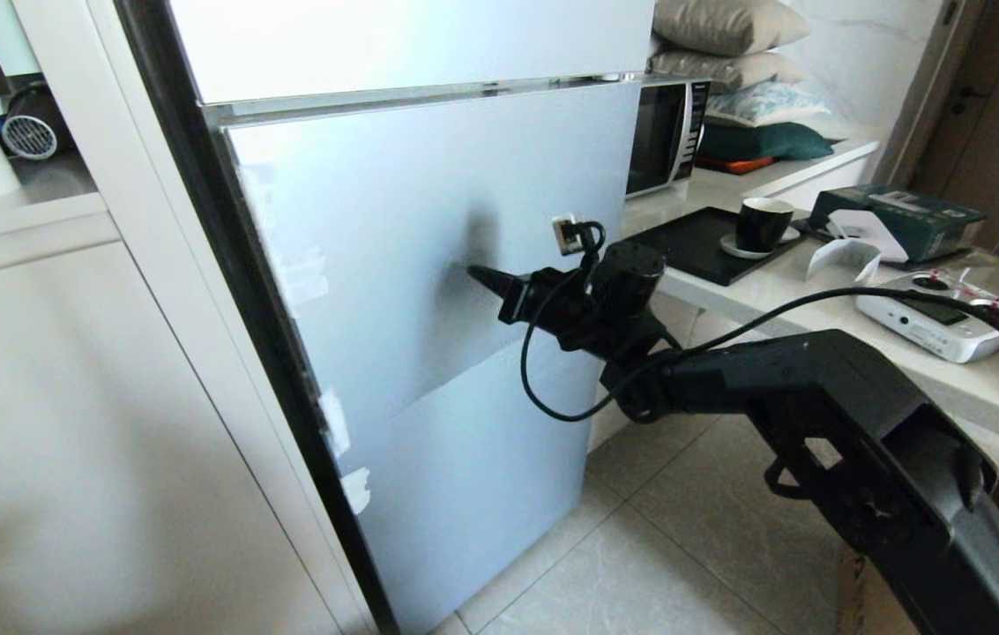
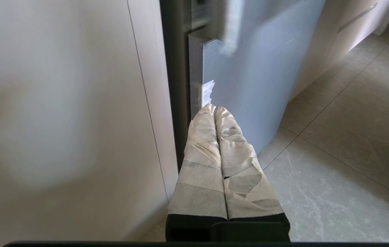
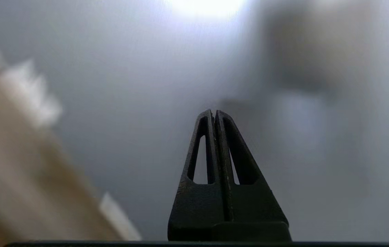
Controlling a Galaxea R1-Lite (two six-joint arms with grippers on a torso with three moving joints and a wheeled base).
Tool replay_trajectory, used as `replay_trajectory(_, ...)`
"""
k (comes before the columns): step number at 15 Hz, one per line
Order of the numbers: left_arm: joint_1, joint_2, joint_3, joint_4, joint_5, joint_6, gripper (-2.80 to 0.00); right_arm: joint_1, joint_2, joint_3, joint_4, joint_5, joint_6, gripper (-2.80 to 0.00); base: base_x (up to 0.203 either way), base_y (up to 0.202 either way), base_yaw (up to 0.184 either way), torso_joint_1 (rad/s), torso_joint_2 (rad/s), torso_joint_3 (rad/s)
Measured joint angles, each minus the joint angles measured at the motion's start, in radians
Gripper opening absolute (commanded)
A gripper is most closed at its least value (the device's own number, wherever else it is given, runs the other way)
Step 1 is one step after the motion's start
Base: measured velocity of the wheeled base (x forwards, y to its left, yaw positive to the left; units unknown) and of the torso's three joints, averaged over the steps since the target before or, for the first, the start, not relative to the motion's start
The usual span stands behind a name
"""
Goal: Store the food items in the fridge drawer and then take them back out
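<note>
The right pincer (image 1: 474, 272), fingers pressed together and empty, points its tip at the slightly ajar grey fridge door (image 1: 428, 291), at or just off its surface. The left pincer (image 2: 214, 109), also pressed together, hangs near the door's lower corner. No food items or drawer show.

Pale table (image 1: 825, 291) beside the fridge, grey tiled floor (image 1: 693, 538) below.
On the table: microwave (image 1: 667, 137), black tray (image 1: 702, 242) bearing a dark cup (image 1: 762, 222) on a saucer, teal box (image 1: 900, 216), white device (image 1: 940, 317), stacked pillows (image 1: 741, 66) at the far end.
</note>
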State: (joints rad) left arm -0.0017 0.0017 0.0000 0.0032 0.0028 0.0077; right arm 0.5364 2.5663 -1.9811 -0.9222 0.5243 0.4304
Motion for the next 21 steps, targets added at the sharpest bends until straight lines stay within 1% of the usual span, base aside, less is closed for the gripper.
replay_trajectory(2,0.000,0.000,0.000,0.000,0.000,0.000,-2.80,-0.010,0.027,-0.005,-0.040,0.008,-0.029,-2.80,0.000,0.000,0.000,0.000,0.00,0.000)
replay_trajectory(4,0.000,0.000,0.000,0.000,0.000,0.000,-2.80,-0.021,0.038,-0.002,-0.098,0.004,-0.028,-2.80,0.000,0.000,0.000,0.000,0.00,0.000)
replay_trajectory(5,0.000,0.000,0.000,0.000,0.000,0.000,-2.80,-0.025,0.037,0.015,-0.131,-0.007,-0.031,-2.80,0.000,0.000,0.000,0.000,0.00,0.000)
replay_trajectory(7,0.000,0.000,0.000,0.000,0.000,0.000,-2.80,-0.024,0.003,0.105,-0.176,-0.073,-0.037,-2.80,0.000,0.000,0.000,0.000,0.00,0.000)
replay_trajectory(9,0.000,0.000,0.000,0.000,0.000,0.000,-2.80,-0.023,-0.083,0.280,-0.196,-0.124,-0.044,-2.80,0.000,0.000,0.000,0.000,0.00,0.000)
replay_trajectory(11,0.000,0.000,0.000,0.000,0.000,0.000,-2.80,-0.024,-0.247,0.527,-0.204,-0.148,-0.064,-2.80,0.000,0.000,0.000,0.000,0.00,0.000)
replay_trajectory(13,0.000,0.000,0.000,0.000,0.000,0.000,-2.80,-0.028,-0.464,0.804,-0.211,-0.196,-0.118,-2.80,0.000,0.000,0.000,0.000,0.00,0.000)
replay_trajectory(15,0.000,0.000,0.000,0.000,0.000,0.000,-2.80,-0.047,-0.696,1.087,-0.213,-0.282,-0.207,-2.80,0.000,0.000,0.000,0.000,0.00,0.000)
replay_trajectory(17,0.000,0.000,0.000,0.000,0.000,0.000,-2.80,-0.100,-0.931,1.327,-0.204,-0.357,-0.296,-2.80,0.000,0.000,0.000,0.000,0.00,0.000)
replay_trajectory(18,0.000,0.000,0.000,0.000,0.000,0.000,-2.80,-0.140,-1.033,1.420,-0.183,-0.378,-0.329,-2.80,0.000,0.000,0.000,0.000,0.00,0.000)
replay_trajectory(19,0.000,0.000,0.000,0.000,0.000,0.000,-2.80,-0.187,-1.136,1.501,-0.148,-0.392,-0.358,-2.80,0.000,0.000,0.000,0.000,0.00,0.000)
replay_trajectory(21,0.000,0.000,0.000,0.000,0.000,0.000,-2.80,-0.282,-1.360,1.625,-0.027,-0.409,-0.408,-2.80,0.000,0.000,0.000,0.000,0.00,0.000)
